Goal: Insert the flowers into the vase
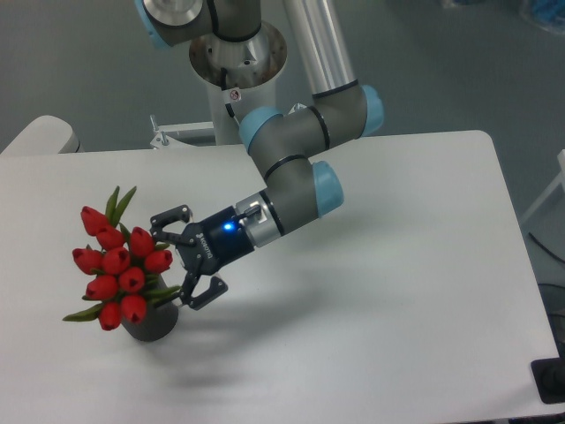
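The gripper (179,262) reached in from the right with its jaws spread wide, one finger above and one below, and the flower stems and the top of the vase lay between them. It sat just to the right of the flowers (116,265), close by the red buds, though from this angle it was hard to tell whether the upper finger brushed the nearest bud or stood a little clear of it.

The flowers stood with their stems down in the vase (150,323), of which only the dark lower body showed beneath the leaves, near the front left of the table (397,291). The bunch leaned up and to the left, so its long axis ran from the vase mouth toward the upper left, away from the gripper.

Judged from that, the insertion looked done or nearly so. What mattered next was that the bunch lay between the open fingers, and a retreat to the right, along the wrist's line, would likely clear the buds without tipping them.
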Available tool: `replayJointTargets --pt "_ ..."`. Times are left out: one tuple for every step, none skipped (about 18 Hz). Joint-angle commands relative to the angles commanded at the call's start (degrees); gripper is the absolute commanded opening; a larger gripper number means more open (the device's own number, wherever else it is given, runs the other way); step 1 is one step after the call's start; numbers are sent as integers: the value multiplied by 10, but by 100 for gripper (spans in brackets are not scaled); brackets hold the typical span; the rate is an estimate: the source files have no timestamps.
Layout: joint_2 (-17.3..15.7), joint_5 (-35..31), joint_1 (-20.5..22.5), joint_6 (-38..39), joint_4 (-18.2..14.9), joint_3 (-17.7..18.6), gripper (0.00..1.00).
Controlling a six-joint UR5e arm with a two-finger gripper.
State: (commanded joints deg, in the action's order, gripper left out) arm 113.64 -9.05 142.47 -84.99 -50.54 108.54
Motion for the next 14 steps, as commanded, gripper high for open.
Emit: replayJointTargets --pt "-5 0 3 0 0 3 100" --pt "-7 0 4 1 0 4 100" --pt "-8 0 6 2 0 4 100" --pt "-11 0 8 5 0 3 100" --pt "-16 0 9 10 0 2 100" --pt "-19 -1 13 14 0 1 100" --pt "-23 -3 23 15 -1 -3 100" --pt "-24 -5 30 18 -2 -9 100" --pt "-23 -5 34 25 -1 -15 100" --pt "-22 -5 40 31 -2 -21 100" --pt "-20 -5 47 36 -2 -27 100" --pt "-16 -9 56 41 -3 -34 100" --pt "-7 -23 75 42 -5 -41 100" --pt "1 -51 96 43 -4 -47 100"
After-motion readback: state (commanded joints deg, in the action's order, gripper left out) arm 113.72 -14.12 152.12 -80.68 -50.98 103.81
